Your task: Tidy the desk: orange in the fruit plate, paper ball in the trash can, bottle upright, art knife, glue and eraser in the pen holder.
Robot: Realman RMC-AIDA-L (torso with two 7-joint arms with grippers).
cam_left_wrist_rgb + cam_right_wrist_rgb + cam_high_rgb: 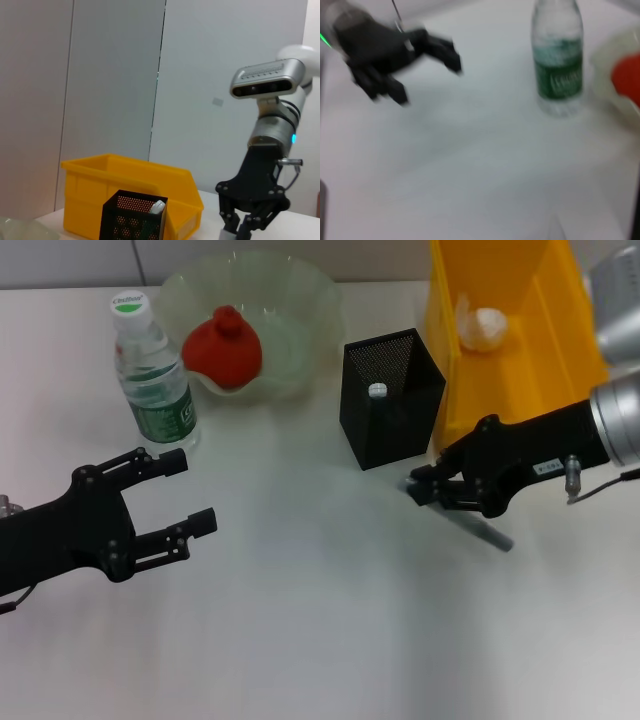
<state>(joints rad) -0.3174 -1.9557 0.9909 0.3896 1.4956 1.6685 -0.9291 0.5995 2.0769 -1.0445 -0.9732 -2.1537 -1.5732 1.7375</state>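
White tabletop (320,640) under everything. Yellow bin (520,330) at the far right, paper ball (482,328) lying inside it. Pale green plate (300,300) at the far middle, orange (224,348) resting in it, reddish in colour. Left tool (185,495) near the left edge, above the tabletop, fingers spread wide, nothing between them; also seen from the right wrist (427,65). Right tool (428,488) just in front of the bin and beside the holder, fingers closed on a grey knife (480,528) that slants down to the tabletop; seen from the left wrist too (245,225), pointing downward. Bottle (152,375) upright just left of the plate, green label, white and green cap; in the right wrist view (559,65) standing next to the plate rim. Black mesh holder (392,398) between plate and bin, touching or nearly touching the bin, cannot tell which. Small white-capped item (377,391), probably the glue, standing inside the holder, only its top showing. Eraser not made out in any view.
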